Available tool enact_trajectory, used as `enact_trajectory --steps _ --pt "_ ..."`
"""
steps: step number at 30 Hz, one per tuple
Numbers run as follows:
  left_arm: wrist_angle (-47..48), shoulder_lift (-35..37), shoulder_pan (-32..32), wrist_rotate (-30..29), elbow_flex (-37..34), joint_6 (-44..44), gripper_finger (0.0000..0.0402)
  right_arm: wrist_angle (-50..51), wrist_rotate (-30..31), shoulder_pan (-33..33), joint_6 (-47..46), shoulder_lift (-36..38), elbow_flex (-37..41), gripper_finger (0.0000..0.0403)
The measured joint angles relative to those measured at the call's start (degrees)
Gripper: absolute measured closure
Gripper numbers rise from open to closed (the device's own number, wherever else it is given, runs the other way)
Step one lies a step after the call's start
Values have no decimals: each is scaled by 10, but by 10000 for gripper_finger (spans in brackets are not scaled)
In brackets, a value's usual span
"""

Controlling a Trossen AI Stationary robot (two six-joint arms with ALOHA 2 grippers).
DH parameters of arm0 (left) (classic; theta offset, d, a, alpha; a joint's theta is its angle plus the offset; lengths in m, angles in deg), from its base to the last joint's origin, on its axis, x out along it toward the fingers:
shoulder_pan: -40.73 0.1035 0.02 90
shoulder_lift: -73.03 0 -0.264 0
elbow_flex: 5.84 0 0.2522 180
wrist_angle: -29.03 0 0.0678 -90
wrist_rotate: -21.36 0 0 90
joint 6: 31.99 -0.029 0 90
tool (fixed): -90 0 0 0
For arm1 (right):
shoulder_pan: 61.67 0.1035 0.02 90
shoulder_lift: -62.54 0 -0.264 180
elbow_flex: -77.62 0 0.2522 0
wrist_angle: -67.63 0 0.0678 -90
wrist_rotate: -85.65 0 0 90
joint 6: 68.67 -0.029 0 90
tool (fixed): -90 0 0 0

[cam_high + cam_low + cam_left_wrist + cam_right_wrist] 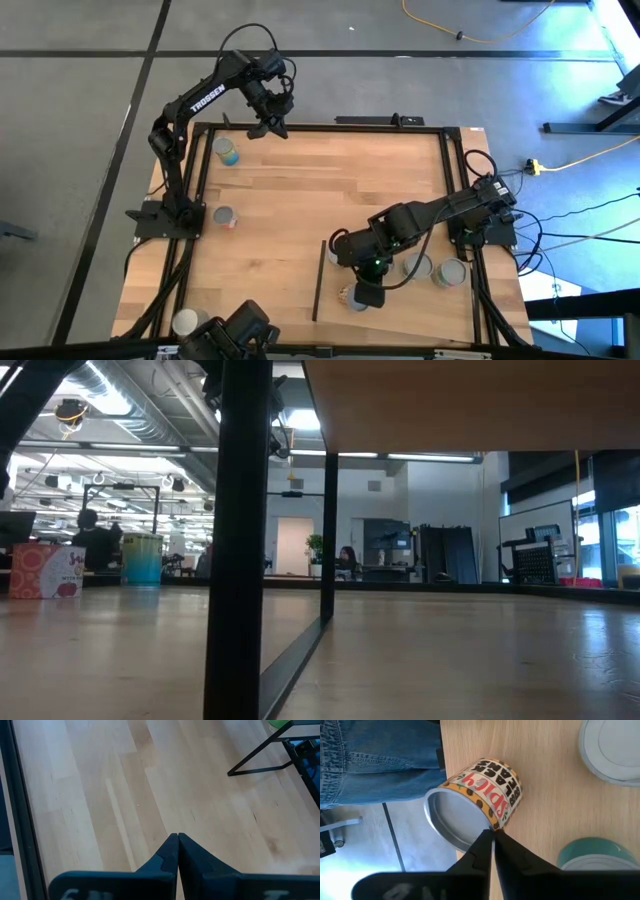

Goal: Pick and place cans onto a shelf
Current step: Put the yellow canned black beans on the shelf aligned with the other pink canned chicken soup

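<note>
1. The right gripper [492, 836] reaches in from the right side of the high view to the lower middle. It sits low over the near edge of the shelf [432, 306].
2. Its fingers are drawn narrow, almost together, with only a thin slit between them. The tips lie over the rim of a tipped can [485, 790]. Whether they pinch that rim cannot be told.
3. This can lies on its side on the shelf, right at the edge. Its label is yellow with red and black lettering, and its open silver end faces the gripper.
4. Four more cans stand upright on the shelf, among them one white-topped [418, 266] and one teal-rimmed [451, 272], at the lower right of the high view.
5. The left gripper [272, 128] hangs at the upper left of the high view, over the far edge of the table [300, 200], with its fingers pressed together and holding nothing.
6. Three other cans stand on the table: a blue one [228, 152] at the upper left, a second [223, 216] below it, and a third [185, 322] at the bottom left.
7. A person in jeans [370, 760] stands just beyond the shelf edge.
</note>
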Motion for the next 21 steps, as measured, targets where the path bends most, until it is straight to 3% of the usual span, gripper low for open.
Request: enact_trajectory --steps 13,21 --pt "0 0 0 -1 0 -1 401 2 5 -7 -13 0 -4 373" --pt "0 0 0 -2 0 -1 401 6 27 -30 8 1 -69 383"
